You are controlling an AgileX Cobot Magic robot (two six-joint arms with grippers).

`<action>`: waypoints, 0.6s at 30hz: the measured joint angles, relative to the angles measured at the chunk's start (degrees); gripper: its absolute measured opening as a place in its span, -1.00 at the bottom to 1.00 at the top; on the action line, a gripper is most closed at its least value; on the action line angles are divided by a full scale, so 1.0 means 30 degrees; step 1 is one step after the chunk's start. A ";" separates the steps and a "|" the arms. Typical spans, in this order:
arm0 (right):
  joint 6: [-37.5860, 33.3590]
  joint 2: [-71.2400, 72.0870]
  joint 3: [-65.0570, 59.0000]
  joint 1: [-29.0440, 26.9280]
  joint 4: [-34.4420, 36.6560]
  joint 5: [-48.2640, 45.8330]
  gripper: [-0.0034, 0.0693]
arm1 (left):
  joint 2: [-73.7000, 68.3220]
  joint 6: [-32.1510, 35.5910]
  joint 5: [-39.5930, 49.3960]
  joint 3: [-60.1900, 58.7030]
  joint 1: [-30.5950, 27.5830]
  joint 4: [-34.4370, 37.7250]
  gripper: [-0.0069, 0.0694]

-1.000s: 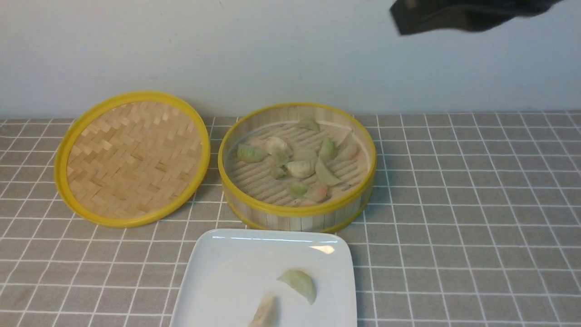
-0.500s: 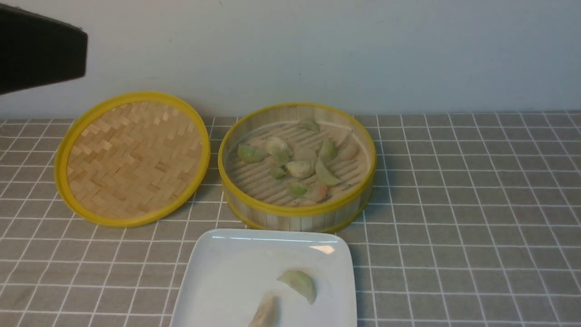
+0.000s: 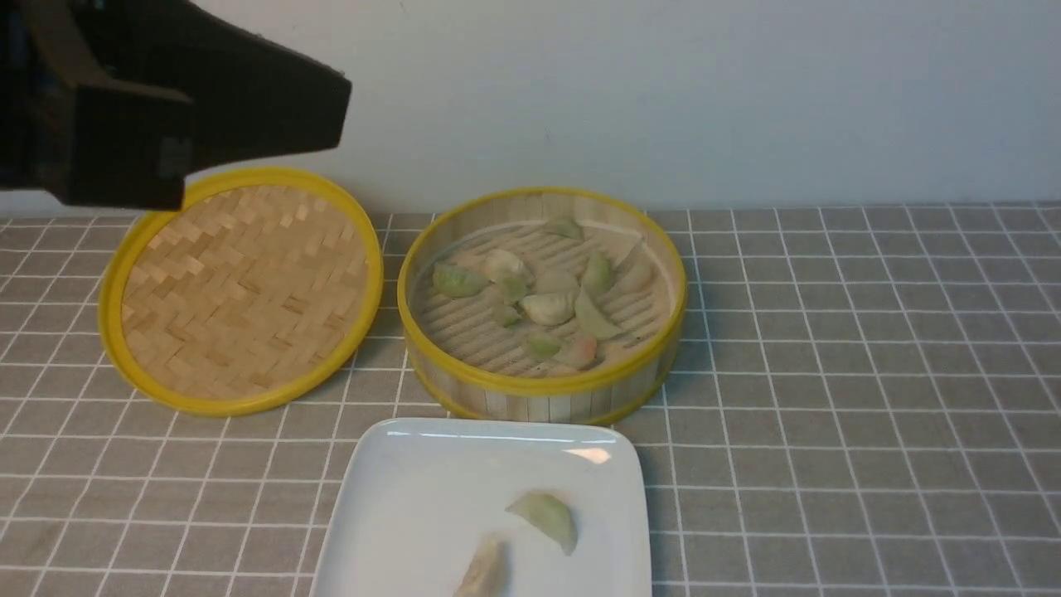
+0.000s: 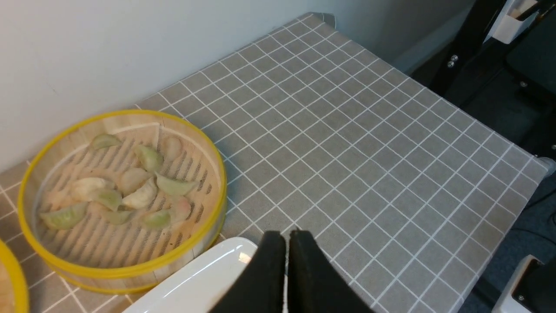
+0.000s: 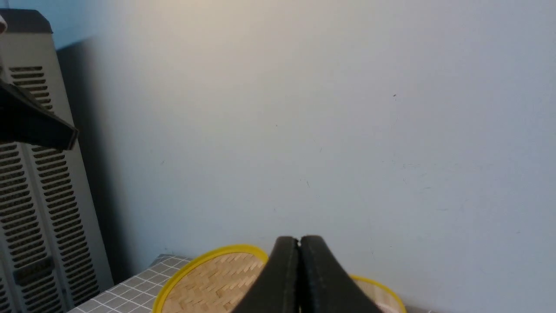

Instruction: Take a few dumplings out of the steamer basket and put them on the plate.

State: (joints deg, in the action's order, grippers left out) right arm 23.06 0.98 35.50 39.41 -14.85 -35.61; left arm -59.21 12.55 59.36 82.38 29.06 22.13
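Hovering above the lid [image 3: 240,290] in the front view, the left gripper [image 3: 330,108] hung short of the basket [image 3: 539,385] holding most dumplings [image 3: 549,308]; 2 lay on the plate [image 3: 414,514]. Its wrist view showed jaws clenched, empty. The right gripper [image 5: 299,242], seen from its own wrist, likewise clenched on nothing, faced the wall [image 5: 347,108]. The left jaws probably needed opening before descending on 1 outlying dumpling.
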 joint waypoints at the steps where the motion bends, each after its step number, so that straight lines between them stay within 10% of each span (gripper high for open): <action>1: 0.0082 0.0014 -0.0019 0.0000 -0.0015 0.0000 -0.95 | -0.0113 0.0208 0.0000 -0.0020 0.0000 0.0015 -0.83; 9: 0.0092 0.0036 -0.0133 0.0000 -0.0072 0.0108 -0.95 | 0.1112 0.0720 -0.1041 -0.1256 0.0000 -0.0094 -0.83; 18: 0.0092 0.0036 -0.0133 0.0000 -0.0109 0.0108 -0.95 | 0.6814 0.0645 -0.8736 -0.8800 0.0000 0.0253 -0.83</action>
State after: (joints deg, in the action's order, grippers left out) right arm 23.34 1.08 35.10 39.41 -15.18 -35.29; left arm -38.77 14.48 33.15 55.98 29.06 22.89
